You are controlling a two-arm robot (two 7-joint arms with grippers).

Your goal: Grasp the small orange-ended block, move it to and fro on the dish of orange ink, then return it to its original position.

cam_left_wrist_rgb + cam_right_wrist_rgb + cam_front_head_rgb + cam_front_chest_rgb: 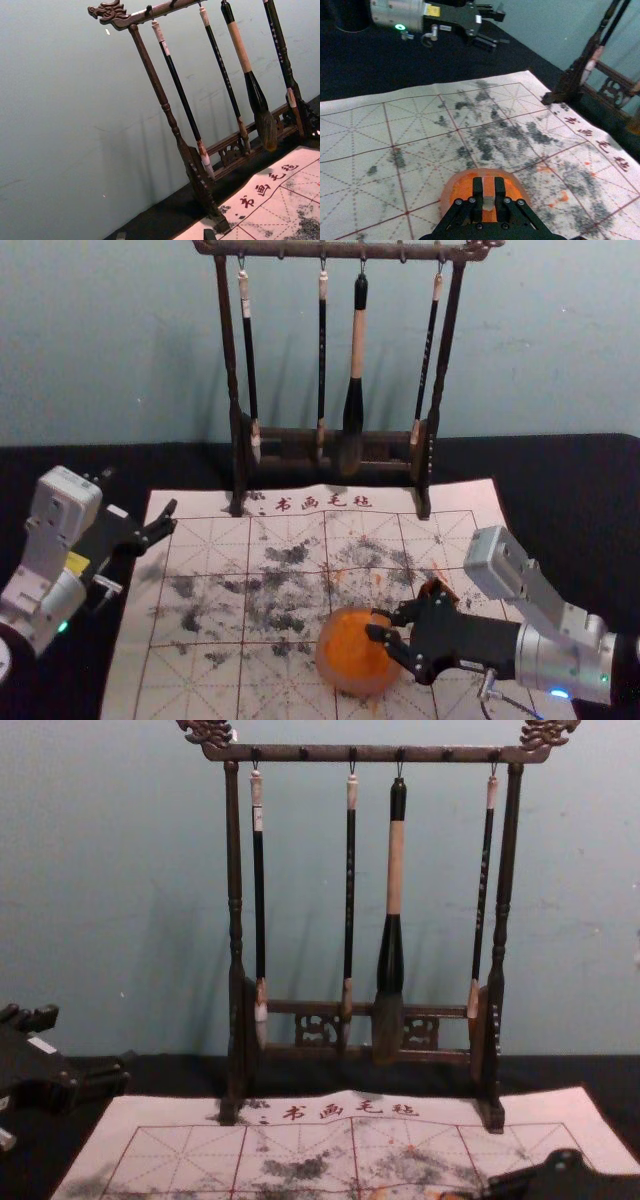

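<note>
Right gripper (375,623) positioned over the right part of the round dish of orange ink (332,672), toward the mat's (130,680) near edge; its fingers are clamped on the small block (488,202), which sits between the tips above the dish, contact with the ink not discernible. Left gripper (140,491) parked by the mat's far left corner, fingers apart, nothing between them.
</note>
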